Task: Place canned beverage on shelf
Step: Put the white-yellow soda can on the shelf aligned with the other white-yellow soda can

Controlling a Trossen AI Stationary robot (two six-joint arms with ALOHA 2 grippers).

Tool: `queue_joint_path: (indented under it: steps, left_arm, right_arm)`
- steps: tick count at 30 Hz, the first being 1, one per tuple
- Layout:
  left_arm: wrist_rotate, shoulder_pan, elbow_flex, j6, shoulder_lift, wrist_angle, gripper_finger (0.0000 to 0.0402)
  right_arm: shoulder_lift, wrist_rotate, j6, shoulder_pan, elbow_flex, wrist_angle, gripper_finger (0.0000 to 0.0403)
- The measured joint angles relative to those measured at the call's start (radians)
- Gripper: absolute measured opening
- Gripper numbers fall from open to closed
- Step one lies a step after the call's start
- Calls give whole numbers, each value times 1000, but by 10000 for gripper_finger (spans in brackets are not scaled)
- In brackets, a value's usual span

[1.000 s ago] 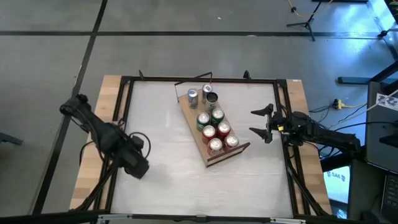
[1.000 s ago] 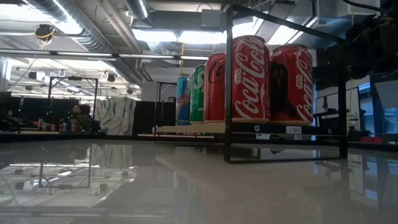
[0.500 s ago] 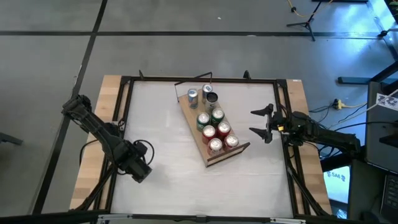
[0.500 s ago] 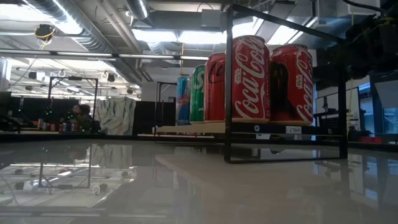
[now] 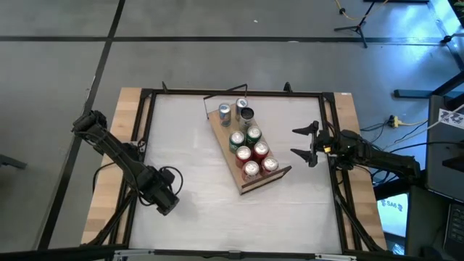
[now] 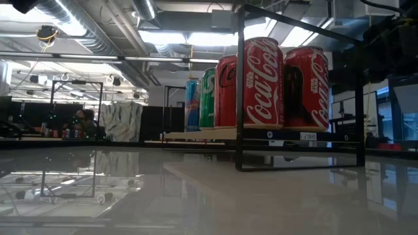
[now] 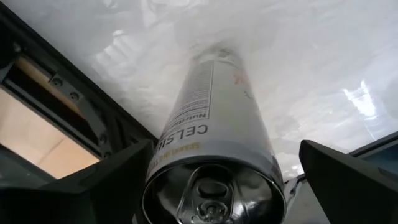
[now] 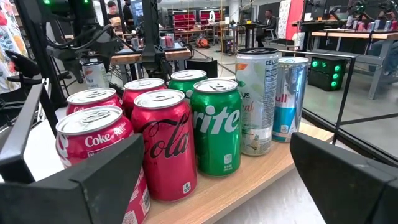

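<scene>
A slim white Celsius can [image 7: 214,124] stands upright on its base on the white table, near the table's left edge. My left gripper [image 5: 163,199] points straight down over it and hides it in the high view. In the left wrist view that gripper [image 7: 224,155] is open, with one finger on each side of the can's top. The shelf [image 5: 230,158], a light-wood board, lies slantwise at mid-table and carries several cans. My right gripper [image 5: 308,145] waits open and level at the table's right edge, facing the shelf.
On the shelf stand red Coca-Cola cans [image 8: 165,146], green Sprite cans [image 8: 216,127] and slim cans [image 8: 258,102] toward its far end by the wire frame [image 5: 225,98]. A black frame [image 5: 145,109] borders the table. Bare white tabletop [image 5: 199,185] lies between my left gripper and the shelf.
My left gripper has gone down toward the table and a little toward its near edge, rolling slightly about its own axis, its fingers still pointing down. The right arm and the cans on the shelf have kept still.
</scene>
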Motion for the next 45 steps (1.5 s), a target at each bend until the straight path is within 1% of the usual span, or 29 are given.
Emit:
queue_joint_path:
  steps: [4, 7, 12, 15, 19, 20, 22, 27, 32, 40, 43, 45]
  left_arm:
    - [26, 0, -10, -1, 0, 3, 388]
    - [28, 0, -10, -1, 0, 4, 371]
    - [31, 0, -11, -1, 0, 3, 325]
    - [48, 0, -11, 3, 0, 3, 288]
    - [56, 7, -11, 48, -1, 3, 240]
    - [57, 13, -11, 64, -1, 2, 234]
    - [59, 30, -10, 101, -1, 0, 234]
    - [17, 95, 19, 249, 1, -2, 234]
    - [-14, 188, 65, 456, 1, -23, 234]
    - [-90, 395, 163, 797, 1, -134, 240]
    - [-139, 484, 195, 948, 1, -171, 241]
    - [-154, 542, 212, 1053, 1, -182, 242]
  right_arm:
    - [0, 0, 0, 0, 0, 0, 399]
    - [0, 0, 0, 0, 0, 0, 399]
    - [0, 0, 0, 0, 0, 0, 399]
    - [0, 0, 0, 0, 0, 0, 399]
    - [0, 0, 0, 0, 0, 0, 399]
    - [0, 0, 0, 0, 0, 0, 399]
    - [0, 0, 0, 0, 0, 0, 399]
    - [0, 0, 0, 0, 0, 0, 399]
    - [0, 0, 0, 0, -1, 0, 399]
    - [0, -1, 0, 0, -1, 0, 399]
    - [0, -1, 0, 0, -1, 0, 399]
    - [0, -1, 0, 0, -1, 0, 399]
